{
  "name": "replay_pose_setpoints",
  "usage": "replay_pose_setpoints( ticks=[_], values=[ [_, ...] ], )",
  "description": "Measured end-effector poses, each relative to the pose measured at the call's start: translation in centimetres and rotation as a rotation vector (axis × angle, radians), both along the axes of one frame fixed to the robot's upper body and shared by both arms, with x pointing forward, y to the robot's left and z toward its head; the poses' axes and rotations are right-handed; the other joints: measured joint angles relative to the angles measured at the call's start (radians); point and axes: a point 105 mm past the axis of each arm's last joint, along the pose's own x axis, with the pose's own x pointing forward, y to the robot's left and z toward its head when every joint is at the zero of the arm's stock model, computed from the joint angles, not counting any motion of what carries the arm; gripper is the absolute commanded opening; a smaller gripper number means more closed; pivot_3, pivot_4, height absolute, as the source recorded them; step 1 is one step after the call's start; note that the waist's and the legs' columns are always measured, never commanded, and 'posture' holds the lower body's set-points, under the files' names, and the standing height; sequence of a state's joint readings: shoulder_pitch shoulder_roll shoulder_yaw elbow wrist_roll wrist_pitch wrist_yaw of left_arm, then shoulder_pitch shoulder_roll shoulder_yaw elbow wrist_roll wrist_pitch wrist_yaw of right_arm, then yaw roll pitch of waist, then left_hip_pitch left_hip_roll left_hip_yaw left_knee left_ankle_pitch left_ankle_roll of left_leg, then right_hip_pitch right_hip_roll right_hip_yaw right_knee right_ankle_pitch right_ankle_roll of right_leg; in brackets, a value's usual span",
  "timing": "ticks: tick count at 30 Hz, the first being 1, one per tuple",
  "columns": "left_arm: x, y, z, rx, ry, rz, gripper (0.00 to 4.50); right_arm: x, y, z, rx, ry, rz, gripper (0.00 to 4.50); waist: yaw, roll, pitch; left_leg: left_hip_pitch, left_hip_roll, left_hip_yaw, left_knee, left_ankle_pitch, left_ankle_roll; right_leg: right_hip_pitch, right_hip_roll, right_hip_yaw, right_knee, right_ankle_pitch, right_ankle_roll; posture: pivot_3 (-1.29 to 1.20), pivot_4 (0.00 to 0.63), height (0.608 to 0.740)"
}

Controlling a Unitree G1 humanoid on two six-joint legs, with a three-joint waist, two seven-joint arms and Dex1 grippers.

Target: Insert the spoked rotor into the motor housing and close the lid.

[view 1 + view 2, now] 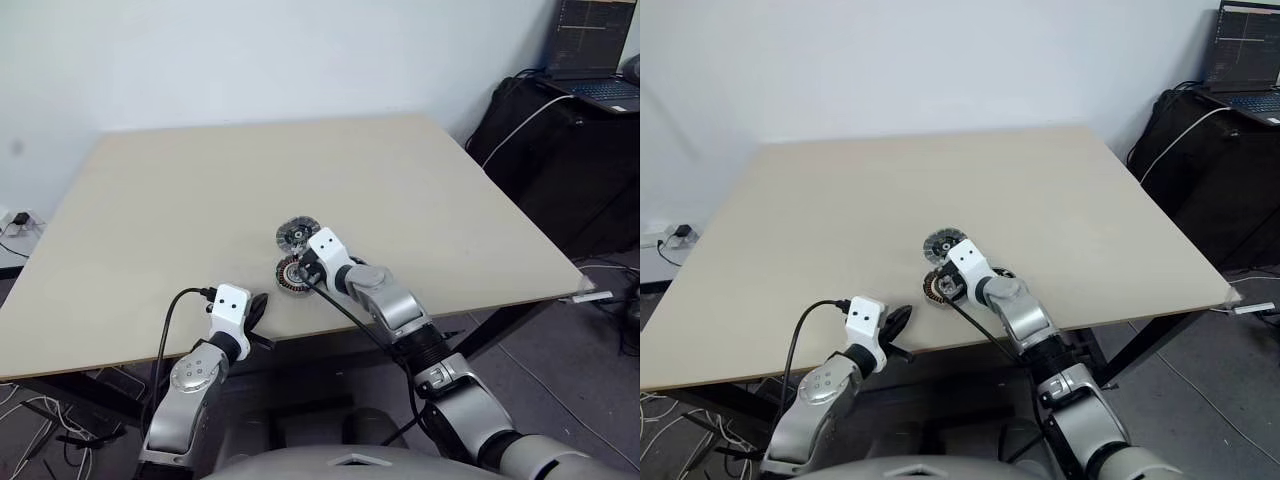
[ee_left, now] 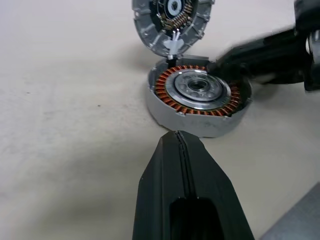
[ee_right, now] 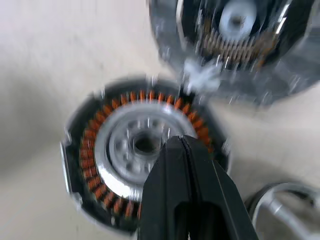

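My right claw (image 3: pixel 182 150), pinched shut and empty, hovers over the motor housing (image 2: pixel 197 97) on the table (image 1: pixel 200 190). The hinged lid (image 2: pixel 172 20) stands open just behind the housing, and the spoked rotor (image 3: pixel 285 210) lies beside it. I judge insertion not begun, so next I must open the claw and grasp the rotor; my left claw (image 2: pixel 182 150) is shut, near the housing.

Head pair: looking forward and down over the table (image 1: pixel 200 190), from well back, both eyes taking in the whole top.
Left wrist: facing low across the tabletop toward the motor housing (image 2: pixel 200 97), near.
Right wrist: peering steeply down onto the motor housing, very near.
Shared: both wrist views are showing the housing and the lid (image 2: pixel 172 20) beside it.
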State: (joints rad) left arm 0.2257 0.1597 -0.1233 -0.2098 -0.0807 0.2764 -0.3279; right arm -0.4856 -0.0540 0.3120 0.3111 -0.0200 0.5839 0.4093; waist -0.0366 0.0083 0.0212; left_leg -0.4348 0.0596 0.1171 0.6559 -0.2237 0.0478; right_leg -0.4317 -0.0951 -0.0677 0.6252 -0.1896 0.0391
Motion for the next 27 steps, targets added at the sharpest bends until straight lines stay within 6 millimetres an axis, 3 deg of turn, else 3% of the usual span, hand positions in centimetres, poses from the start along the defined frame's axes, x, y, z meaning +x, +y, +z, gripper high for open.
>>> replay_pose_setpoints(
  ticks=[7,10,13,17,23,27],
  values=[
    [0.0,-0.1,0.0,-0.001,-0.001,-0.003,0.00,0.2,1.5,1.4,0.064,-0.043,0.021,0.03,0.001,0.000,0.000,0.000,0.000,0.000,0.000,0.000,0.000,0.000,0.000,0.000,0.000,0.000,0.000,0.00,0.000,0.740],
    [0.0,-0.1,0.0,-0.001,-0.001,-0.002,0.00,0.0,1.1,0.6,0.041,-0.022,0.021,0.03,0.001,0.000,0.000,0.000,0.000,0.000,0.000,0.000,0.000,0.000,0.000,0.000,0.000,0.000,0.000,0.00,0.000,0.740],
    [0.0,-0.1,0.0,-0.001,0.000,-0.002,0.00,-1.1,-0.2,-1.8,-0.029,0.038,0.036,0.03,0.002,0.000,0.000,0.000,0.000,0.000,0.000,0.000,0.000,0.000,0.000,0.000,0.000,-0.001,-0.001,0.00,0.000,0.740],
    [-0.1,0.0,-0.1,-0.002,0.004,0.001,0.00,-1.7,-0.9,-1.9,-0.032,0.047,0.048,0.03,0.001,0.001,-0.001,0.001,0.000,0.000,0.000,0.000,-0.001,0.001,0.000,0.000,0.000,-0.001,-0.001,0.00,0.000,0.740],
    [0.0,-0.1,0.0,-0.003,0.002,-0.003,0.00,-1.7,-0.9,-1.5,-0.007,0.052,0.035,0.03,0.001,0.001,-0.001,0.001,0.000,0.000,0.000,0.000,-0.001,0.001,0.000,0.000,0.000,-0.001,-0.001,0.00,0.000,0.740],
    [0.0,-0.1,0.0,-0.003,0.000,-0.004,0.00,-0.9,-0.9,0.2,0.049,0.009,0.001,0.03,0.001,0.001,0.000,0.000,0.000,0.000,0.000,0.000,-0.001,0.000,0.000,0.000,0.000,-0.001,-0.001,0.00,0.000,0.740]
  ],
)
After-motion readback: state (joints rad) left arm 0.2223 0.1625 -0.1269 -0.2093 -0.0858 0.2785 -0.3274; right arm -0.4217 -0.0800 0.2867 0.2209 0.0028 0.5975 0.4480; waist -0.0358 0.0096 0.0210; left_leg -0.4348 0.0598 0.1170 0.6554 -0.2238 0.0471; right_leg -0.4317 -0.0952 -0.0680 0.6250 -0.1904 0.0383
